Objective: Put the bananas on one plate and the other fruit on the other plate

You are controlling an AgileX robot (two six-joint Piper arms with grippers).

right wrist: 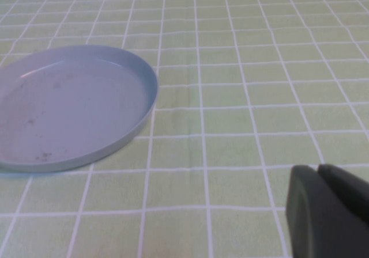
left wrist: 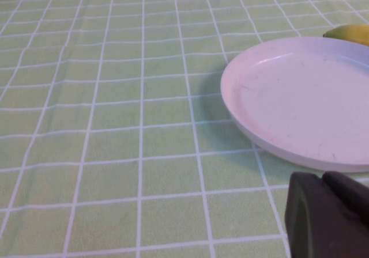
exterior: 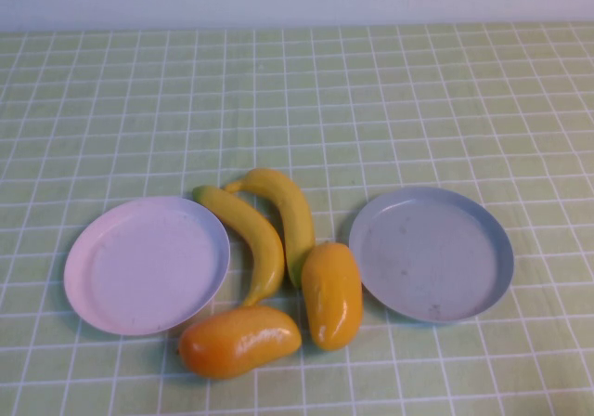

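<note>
Two bananas (exterior: 264, 226) and two oval fruits (exterior: 278, 318) lie between pink plate (exterior: 144, 266) and grey-blue plate (exterior: 432, 253), both bare. Left gripper (left wrist: 331, 215) clenched, empty, just beside pink plate. Right gripper (right wrist: 328, 209) clenched, empty, near grey-blue plate.

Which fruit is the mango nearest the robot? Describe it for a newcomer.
Start at the round pale pink plate on the table's left. Just off its near-right rim lies a plump glossy orange-yellow oval fruit, lying crosswise; its twin points away.
</note>
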